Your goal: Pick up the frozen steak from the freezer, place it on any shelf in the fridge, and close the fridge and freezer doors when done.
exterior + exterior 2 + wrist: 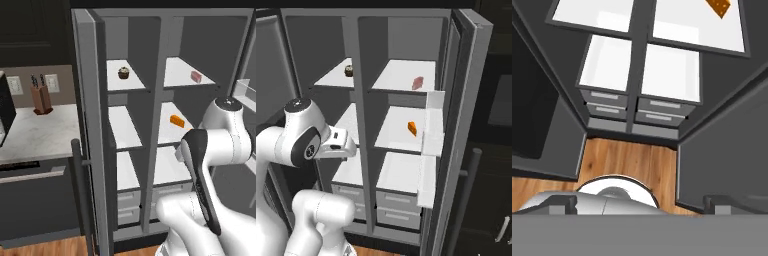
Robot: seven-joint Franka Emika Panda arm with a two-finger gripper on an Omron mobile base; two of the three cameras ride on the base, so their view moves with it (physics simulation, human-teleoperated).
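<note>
Frozen steak (196, 76) near the shelf's (398, 75) right edge; pincer spread indiscernible.

Glossy white rounded arm (225, 140) with dark grey joint caps and a black strip along one link

a home kitchen, rendered, with a tall fridge-freezer standing open

a tall grey side-by-side unit (155, 150) with white shelves and grey drawers (629, 107) stands with both doors (90, 125) swung wide. beside it runs a pale marble-look bench (35, 132) over dark cabinet fronts, carrying a wooden knife block (41, 95). wall sockets (15, 85) sit on the beige backsplash behind the block, dark cupboards hang above, and the floor (632, 160) is warm wood plank. food lies on the shelves: a cupcake (124, 73), an orange wedge (177, 120).
</note>
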